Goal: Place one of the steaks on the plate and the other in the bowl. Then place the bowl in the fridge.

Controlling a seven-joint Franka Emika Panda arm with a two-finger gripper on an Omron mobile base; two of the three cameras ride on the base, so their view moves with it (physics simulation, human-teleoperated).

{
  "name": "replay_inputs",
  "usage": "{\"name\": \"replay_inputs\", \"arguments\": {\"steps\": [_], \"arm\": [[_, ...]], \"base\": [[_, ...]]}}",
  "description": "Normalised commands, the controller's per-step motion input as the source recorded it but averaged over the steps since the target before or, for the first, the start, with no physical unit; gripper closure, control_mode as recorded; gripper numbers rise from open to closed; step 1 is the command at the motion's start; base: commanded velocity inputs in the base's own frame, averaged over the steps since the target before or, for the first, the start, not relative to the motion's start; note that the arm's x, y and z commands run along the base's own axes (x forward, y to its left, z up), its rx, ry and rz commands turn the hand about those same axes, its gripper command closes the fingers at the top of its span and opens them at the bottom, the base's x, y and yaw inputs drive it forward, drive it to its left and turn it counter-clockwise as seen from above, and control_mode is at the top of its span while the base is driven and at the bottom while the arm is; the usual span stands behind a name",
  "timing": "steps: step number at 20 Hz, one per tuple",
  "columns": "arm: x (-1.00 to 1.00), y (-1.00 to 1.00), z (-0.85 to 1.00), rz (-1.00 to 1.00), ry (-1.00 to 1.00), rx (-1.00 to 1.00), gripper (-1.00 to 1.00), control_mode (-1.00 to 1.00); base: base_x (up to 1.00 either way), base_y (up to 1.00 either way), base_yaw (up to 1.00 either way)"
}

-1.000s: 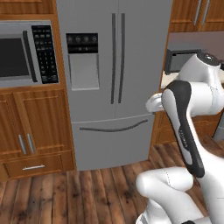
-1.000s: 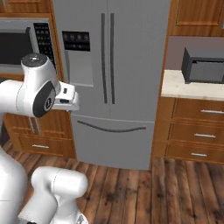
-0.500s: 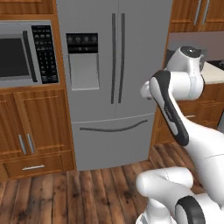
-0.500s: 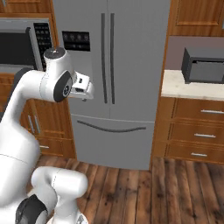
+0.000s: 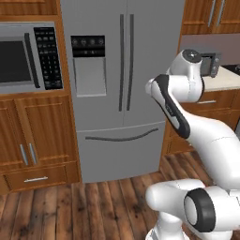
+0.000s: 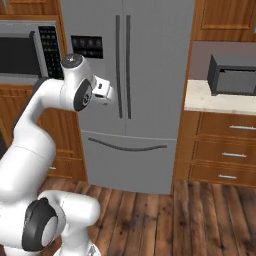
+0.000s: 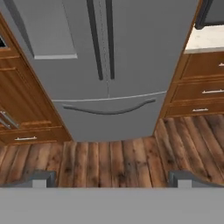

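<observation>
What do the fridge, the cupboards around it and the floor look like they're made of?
The fridge looks like brushed stainless steel: flat matte grey with long vertical handles. The cupboards seem to be varnished reddish-brown wood, with visible grain and small metal pulls. The floor looks like dark wood planks, with streaky grain and seams between boards. All of it is rendered, so these are looks only.

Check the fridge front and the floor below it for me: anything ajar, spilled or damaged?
Nothing stands out. The fridge has both doors and its bottom drawer shut and flush, handles straight. The wooden floor in front shows no spill. The gripper is open and holds nothing.
</observation>
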Motion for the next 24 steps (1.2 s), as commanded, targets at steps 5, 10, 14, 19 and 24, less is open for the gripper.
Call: {"name": "replay_inputs", "arguments": {"steps": [5, 10, 14, 19, 24], "arm": [[0.63, 0.00, 0.00, 0.00, -0.11, 0.00, -1.00, -1.00], [0.60, -0.01, 0.00, 0.00, -0.01, 0.03, -1.00, -1.00], [0.68, -0.05, 0.00, 0.00, 0.00, 0.00, -1.00, -1.00], [0.64, -0.06, 0.00, 0.00, 0.00, 0.00, -1.00, -1.00], [0.51, -0.10, 0.00, 0.00, 0.00, 0.00, -1.00, -1.00]], "base": [[0.00, 0.00, 0.00], [0.00, 0.00, 0.00], [0.00, 0.00, 0.00], [0.00, 0.00, 0.00], [0.00, 0.00, 0.00]]}}
